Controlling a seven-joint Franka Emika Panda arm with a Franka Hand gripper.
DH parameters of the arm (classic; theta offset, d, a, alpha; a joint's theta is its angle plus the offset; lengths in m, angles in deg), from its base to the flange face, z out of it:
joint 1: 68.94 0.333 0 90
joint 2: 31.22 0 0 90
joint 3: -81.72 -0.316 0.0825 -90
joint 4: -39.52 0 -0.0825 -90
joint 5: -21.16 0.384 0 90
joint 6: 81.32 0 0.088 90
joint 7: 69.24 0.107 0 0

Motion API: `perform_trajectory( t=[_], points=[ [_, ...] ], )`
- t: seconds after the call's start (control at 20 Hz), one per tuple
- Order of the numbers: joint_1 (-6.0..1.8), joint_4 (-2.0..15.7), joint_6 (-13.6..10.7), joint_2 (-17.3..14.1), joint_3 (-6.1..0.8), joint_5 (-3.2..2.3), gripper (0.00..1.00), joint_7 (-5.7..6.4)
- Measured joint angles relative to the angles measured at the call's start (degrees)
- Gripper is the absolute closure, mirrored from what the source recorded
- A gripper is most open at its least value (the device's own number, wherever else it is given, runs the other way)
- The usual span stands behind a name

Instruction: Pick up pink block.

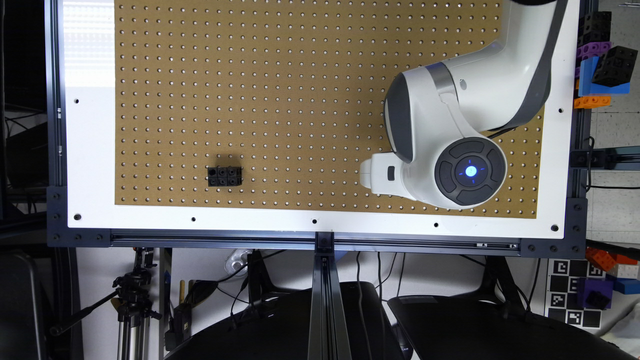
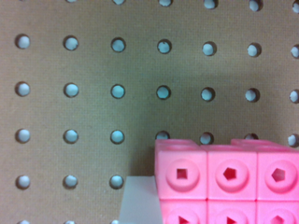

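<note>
The pink block (image 2: 229,182) shows very near in the wrist view, a bright pink brick of linked cubes with round raised studs with small angular holes, three cubes across. A pale flat part (image 2: 139,200) of my hand sits right against one end of it, over the brown pegboard (image 2: 93,70). In the exterior view my gripper (image 1: 367,172) is a white stub past the wrist, low over the board toward the exterior view's right. Whether it holds the block cannot be made out.
A black block (image 1: 225,176) of the same shape lies on the pegboard (image 1: 300,100) to the exterior view's left of the gripper. A white border (image 1: 90,150) frames the board. Stacked coloured blocks (image 1: 597,65) stand off the table at the right edge.
</note>
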Motion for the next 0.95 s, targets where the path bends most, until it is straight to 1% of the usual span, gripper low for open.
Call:
perform_trajectory(
  t=[0.35,0.6,0.8,0.95],
  points=[
    [0.00,-0.01,-4.7,4.3,0.00,0.00,1.00,0.00],
    [0.00,-0.02,-7.2,6.7,0.00,0.00,1.00,0.02],
    [0.00,0.00,-7.5,7.2,0.00,0.00,1.00,0.03],
    [0.00,0.00,-8.5,8.2,0.00,0.00,1.00,0.04]
  ],
)
